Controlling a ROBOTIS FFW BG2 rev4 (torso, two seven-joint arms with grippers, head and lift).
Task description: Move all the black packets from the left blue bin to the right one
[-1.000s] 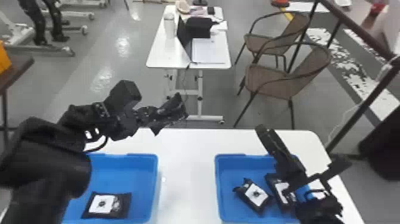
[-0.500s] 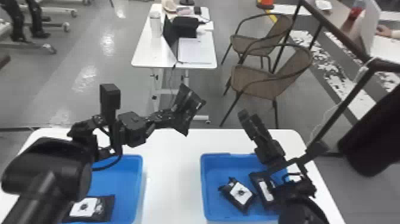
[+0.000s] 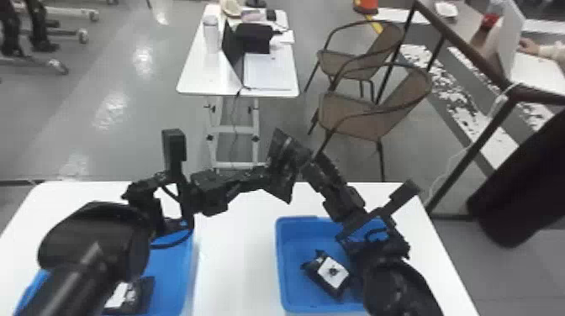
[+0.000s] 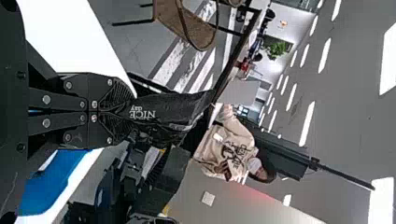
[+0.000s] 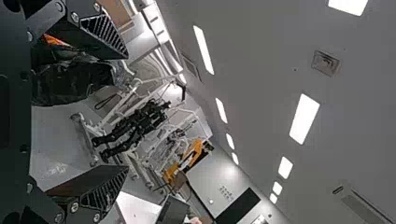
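- My left gripper pinches a black packet.
- My right gripper gapes wide at that packet.
- Beneath my right arm: the right bin.

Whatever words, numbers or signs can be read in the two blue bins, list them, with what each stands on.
Right bin: packet with a white label; dark mark too small and blurred to read.
Left bin: packet with a white label, partly hidden; unreadable.
Nothing legible in either.
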